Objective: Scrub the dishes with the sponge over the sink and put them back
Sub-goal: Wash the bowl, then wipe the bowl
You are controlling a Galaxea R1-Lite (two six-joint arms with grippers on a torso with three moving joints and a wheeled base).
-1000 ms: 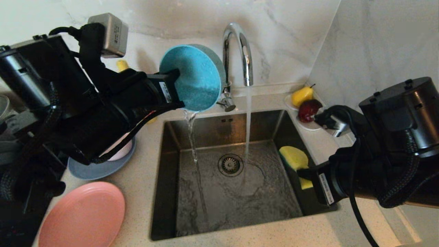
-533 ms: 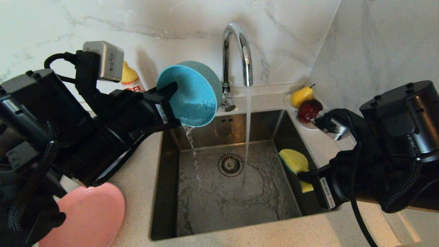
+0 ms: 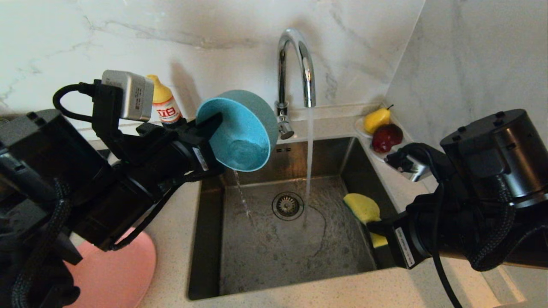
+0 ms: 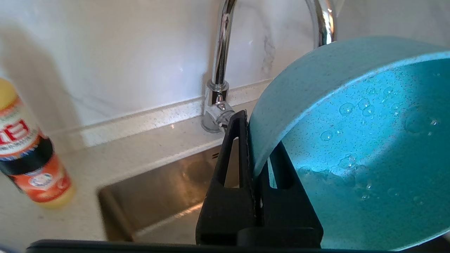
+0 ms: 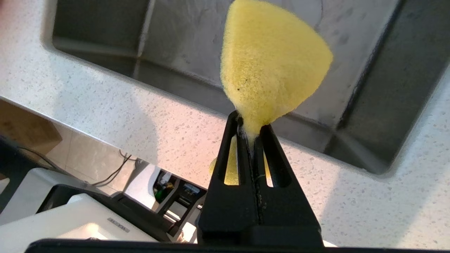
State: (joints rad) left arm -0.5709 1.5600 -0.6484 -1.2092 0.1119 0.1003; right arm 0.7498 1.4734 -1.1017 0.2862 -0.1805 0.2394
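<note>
While water runs from the faucet (image 3: 295, 64) into the sink (image 3: 282, 231), the left gripper (image 3: 212, 128) has its fingers clamped tight on the rim of the teal bowl (image 3: 239, 132), holding it tipped on its side above the sink's back left corner. A thin trickle of water (image 3: 242, 194) spills out of the bowl's lower edge into the sink, and droplets cling to the inside of the bowl. On the sink's right side, the right gripper (image 3: 374, 226) is pinched shut on the sponge (image 3: 361, 207), which sticks out squashed and folded over the basin near the right wall. To the left of the sink, the pink plate (image 3: 124, 273) lies on the counter, half hidden behind the left arm. Behind the sink's left corner stands an orange-labelled bottle (image 3: 165, 107) against the wall. Off the sink's back right corner sits a white fruit dish (image 3: 385, 156) with a yellow pear (image 3: 376, 119) and a red fruit (image 3: 386, 137).
</note>
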